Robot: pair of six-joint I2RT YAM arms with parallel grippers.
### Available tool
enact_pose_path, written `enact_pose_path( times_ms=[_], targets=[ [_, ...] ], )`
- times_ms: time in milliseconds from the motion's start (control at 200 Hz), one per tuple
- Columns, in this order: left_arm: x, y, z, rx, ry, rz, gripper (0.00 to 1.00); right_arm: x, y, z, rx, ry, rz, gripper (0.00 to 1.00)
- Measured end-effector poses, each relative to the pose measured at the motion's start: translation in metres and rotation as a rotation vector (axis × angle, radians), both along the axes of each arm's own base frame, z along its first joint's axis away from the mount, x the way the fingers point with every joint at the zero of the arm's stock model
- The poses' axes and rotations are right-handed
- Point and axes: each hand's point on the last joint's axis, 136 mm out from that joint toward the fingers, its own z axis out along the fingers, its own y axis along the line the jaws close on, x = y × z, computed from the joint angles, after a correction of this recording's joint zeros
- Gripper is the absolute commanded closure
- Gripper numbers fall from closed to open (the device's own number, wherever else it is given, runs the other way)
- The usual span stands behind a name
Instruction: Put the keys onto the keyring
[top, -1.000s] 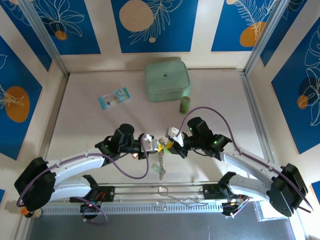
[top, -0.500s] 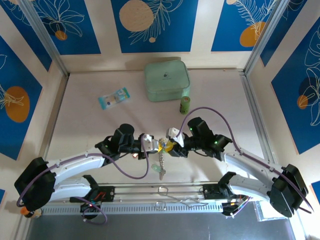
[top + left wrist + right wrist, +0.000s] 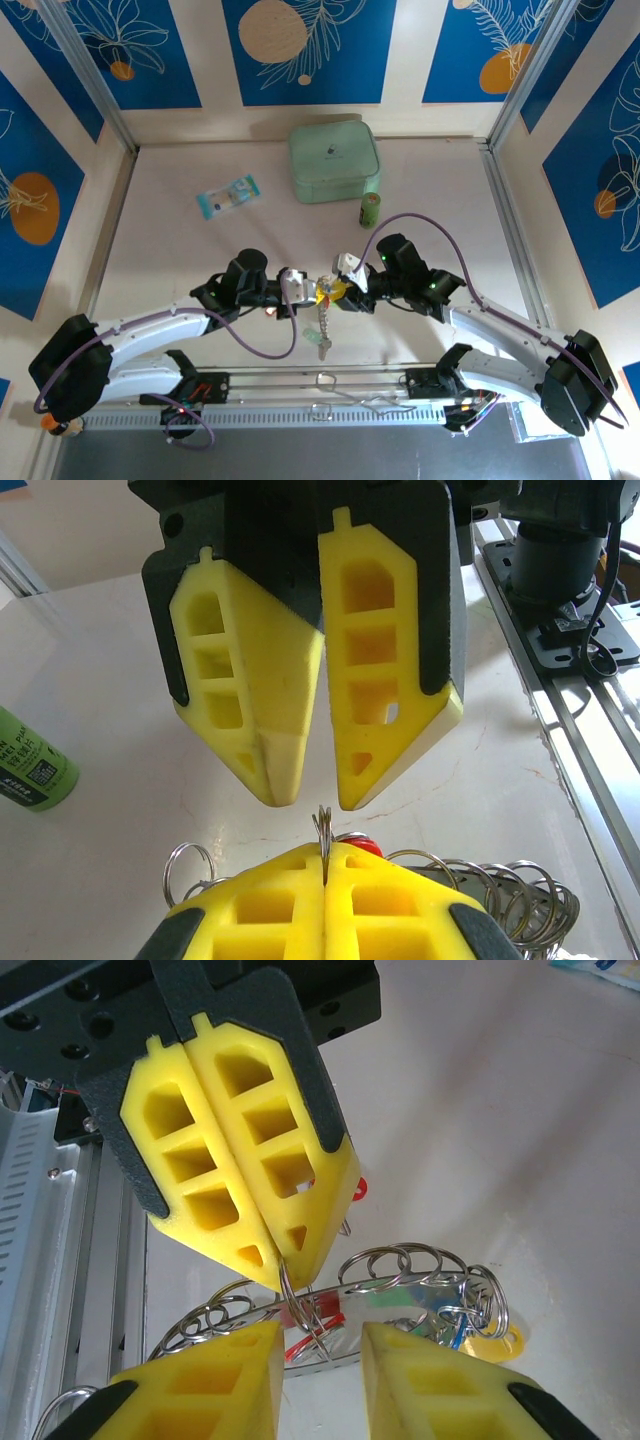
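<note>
Your left claw [image 3: 308, 290] was pressed together on the keyring's [image 3: 395, 1295] thin edge, holding it off the table [image 3: 180, 250] between the two arms. Keys [image 3: 322, 338] hung beneath it. Your right claw [image 3: 322, 1345] faced it, fingers spread either side of the ring.

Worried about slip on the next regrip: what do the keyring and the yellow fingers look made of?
The keyring looks like polished metal: silvery, with bright glints on its small loops. The right gripper's fingers look like matte yellow plastic with lattice cut-outs; their hardness is unclear.
</note>
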Motion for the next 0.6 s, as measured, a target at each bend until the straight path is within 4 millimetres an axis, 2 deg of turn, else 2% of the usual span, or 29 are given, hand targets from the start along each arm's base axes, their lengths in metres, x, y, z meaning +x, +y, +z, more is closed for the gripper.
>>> enact_pose_path(
  times_ms=[260,600],
  targets=[
    [0.0,-0.0001,0.0001,-0.001,-0.001,0.0,1.0,-0.0004,-0.0003,-0.0027,-0.006,0.005,0.001,0.71],
    [0.0,-0.0001,0.0001,-0.001,-0.001,0.0,1.0,-0.0005,-0.0003,-0.0096,-0.025,0.019,0.006,0.88]
  ],
)
